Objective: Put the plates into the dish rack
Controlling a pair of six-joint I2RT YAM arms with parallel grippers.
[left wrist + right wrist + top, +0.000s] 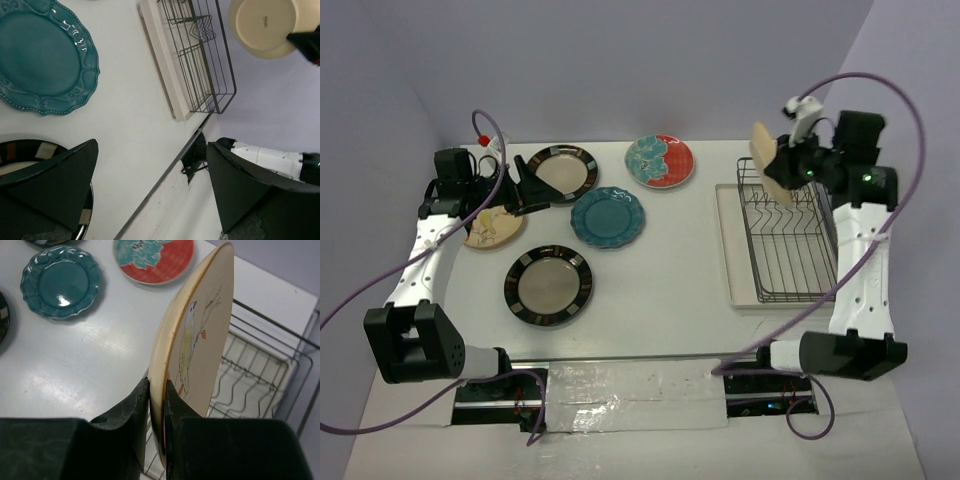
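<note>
— Counting what's racked?
— Nothing yet. Your right fingers (125,415) pinch the bird plate (200,340) edge-up over the empty dish rack (785,240); left fingers (55,175) spread wide; five plates (608,217) lie on the surface (660,290).

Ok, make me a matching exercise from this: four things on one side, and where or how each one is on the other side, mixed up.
Things
1. bird plate
2. teal plate
3. red flowered plate
4. left gripper

States
A. open, nothing between the fingers
B. flat at the far edge of the table
C. on edge, clamped in the right gripper by the dish rack
D. flat, toward the middle of the table

Pairs: 1-C, 2-D, 3-B, 4-A
</note>
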